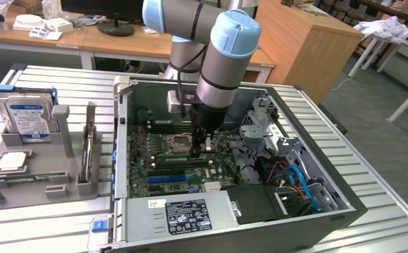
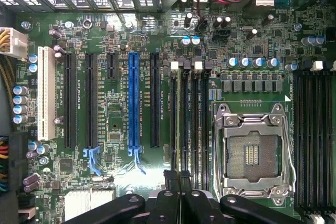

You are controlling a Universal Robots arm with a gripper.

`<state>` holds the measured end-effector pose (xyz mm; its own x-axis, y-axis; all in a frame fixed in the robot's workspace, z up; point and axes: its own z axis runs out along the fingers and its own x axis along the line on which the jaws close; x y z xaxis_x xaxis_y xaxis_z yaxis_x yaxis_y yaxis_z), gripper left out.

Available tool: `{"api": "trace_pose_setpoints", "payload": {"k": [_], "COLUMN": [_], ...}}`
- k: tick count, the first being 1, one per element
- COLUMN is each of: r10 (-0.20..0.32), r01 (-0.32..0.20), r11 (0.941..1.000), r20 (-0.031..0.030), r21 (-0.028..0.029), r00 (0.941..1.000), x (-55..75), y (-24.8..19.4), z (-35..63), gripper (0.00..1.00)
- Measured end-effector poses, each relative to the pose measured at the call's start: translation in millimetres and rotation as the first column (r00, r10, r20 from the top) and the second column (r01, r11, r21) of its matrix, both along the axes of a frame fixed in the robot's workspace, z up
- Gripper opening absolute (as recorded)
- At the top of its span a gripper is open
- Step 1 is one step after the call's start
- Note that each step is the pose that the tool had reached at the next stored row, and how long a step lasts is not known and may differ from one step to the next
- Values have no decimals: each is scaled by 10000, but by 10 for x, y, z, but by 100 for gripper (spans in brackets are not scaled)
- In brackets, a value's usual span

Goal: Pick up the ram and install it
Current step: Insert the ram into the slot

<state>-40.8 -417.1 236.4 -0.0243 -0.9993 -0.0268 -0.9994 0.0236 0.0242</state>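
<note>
Claw [image 2: 177,178] fingers pressed together (no gap seen), tips down over the slots [image 2: 195,124]. Ram [image 1: 181,156] stands edge-up along a slot directly under the claw, socket [image 2: 251,153] just beside; whether the tips pinch it, cannot tell.

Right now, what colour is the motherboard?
Green. The motherboard shows best in the wrist view.

Readable text: none found.
Hard drive label [image 1: 29,117], power supply sticker [image 1: 187,216] and motherboard [image 2: 118,129] silkscreen all carry print, too small to make out.
</note>
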Motion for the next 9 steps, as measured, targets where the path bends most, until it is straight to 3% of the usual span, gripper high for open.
{"api": "trace_pose_setpoints", "payload": {"k": [9], "r10": [136], "r01": [-136], "r11": [9999], "r20": [0], "r21": [0], "r00": [9999], "x": [0], "y": [0], "z": [0], "gripper": [12]}}
